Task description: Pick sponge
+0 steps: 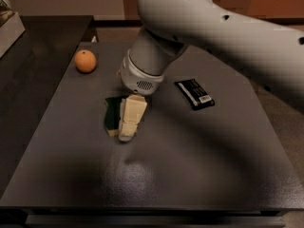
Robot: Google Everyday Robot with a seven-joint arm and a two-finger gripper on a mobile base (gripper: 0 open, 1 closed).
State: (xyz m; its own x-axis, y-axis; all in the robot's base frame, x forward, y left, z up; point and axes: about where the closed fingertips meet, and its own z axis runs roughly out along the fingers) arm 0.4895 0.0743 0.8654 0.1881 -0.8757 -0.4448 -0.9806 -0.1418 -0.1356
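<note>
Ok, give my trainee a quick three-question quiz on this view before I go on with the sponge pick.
1. True or false: the gripper is still above the sponge, covering its right side in the camera view.
2. What lies on the table to the right of the arm? A a cup; B a black packet; C a bowl.
3. Fill in: the orange fruit sits near the table's far ____ corner.
Key: 1 true; 2 B; 3 left.

table [190,170] | orange [85,61] | black packet [194,93] | sponge [112,115] | fingers [130,118] over sponge
</note>
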